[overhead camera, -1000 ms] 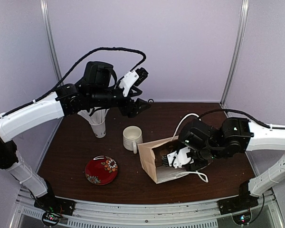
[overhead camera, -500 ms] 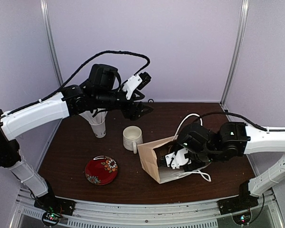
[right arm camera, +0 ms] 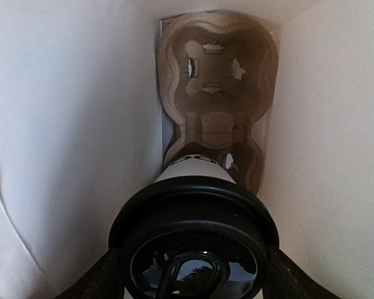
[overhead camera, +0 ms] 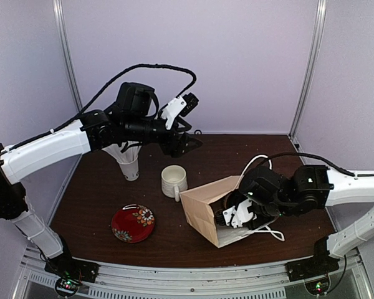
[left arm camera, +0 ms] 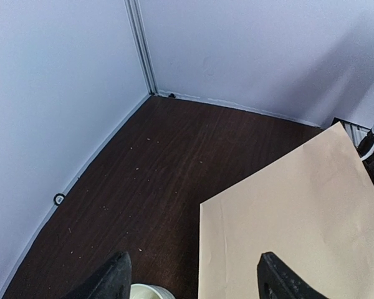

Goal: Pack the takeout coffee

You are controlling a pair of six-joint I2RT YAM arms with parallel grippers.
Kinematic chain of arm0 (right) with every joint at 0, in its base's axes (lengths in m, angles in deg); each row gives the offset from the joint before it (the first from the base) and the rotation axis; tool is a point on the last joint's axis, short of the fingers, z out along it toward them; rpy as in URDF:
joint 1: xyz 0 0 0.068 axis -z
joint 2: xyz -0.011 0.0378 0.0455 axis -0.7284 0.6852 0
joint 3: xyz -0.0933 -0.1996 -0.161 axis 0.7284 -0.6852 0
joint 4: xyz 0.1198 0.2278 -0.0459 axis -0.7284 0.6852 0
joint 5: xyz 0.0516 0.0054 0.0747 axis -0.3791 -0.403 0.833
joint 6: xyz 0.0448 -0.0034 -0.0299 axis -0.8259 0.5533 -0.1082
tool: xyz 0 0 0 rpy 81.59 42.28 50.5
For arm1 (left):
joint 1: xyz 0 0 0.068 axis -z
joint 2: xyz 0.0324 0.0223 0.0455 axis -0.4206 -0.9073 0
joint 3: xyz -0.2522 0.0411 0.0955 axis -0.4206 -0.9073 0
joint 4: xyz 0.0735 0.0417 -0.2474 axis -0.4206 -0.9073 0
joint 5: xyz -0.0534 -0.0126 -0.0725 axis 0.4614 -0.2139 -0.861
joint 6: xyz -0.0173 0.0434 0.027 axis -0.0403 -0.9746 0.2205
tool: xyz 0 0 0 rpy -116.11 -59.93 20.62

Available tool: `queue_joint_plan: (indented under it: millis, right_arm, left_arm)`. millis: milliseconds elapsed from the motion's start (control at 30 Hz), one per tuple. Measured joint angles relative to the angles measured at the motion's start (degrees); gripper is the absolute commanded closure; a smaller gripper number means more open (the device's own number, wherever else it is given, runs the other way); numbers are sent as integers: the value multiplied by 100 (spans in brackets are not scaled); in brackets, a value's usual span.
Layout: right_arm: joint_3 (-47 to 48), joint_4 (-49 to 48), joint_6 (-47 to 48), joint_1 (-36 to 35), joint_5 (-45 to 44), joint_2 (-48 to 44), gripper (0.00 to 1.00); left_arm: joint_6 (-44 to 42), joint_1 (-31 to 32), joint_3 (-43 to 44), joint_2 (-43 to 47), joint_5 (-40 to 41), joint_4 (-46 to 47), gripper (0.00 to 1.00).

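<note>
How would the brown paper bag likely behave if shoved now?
The paper bag looks thin and light, lying on its side, so it would probably slide or crumple. The right gripper, holding the takeout coffee inside, may drag it along.

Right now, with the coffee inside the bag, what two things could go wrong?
1. The right gripper holds the takeout coffee short of the cup carrier; it could miss a well and tip.
2. Nothing steadies the paper bag; the left gripper hovers open, apart, so pushing may slide it.
</note>
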Motion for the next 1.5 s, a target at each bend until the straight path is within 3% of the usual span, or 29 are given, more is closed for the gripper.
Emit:
queue_joint_plan:
  millis: [567,1500]
  right_arm:
    - [-341,-686,398,210,-376,-17,65]
    - [-363,-1460,501,765,-26,501,65]
  left_arm:
    - [57,0,7,-310,-256,-39,27]
    - [59,0,-44,-317,-367,-37,27]
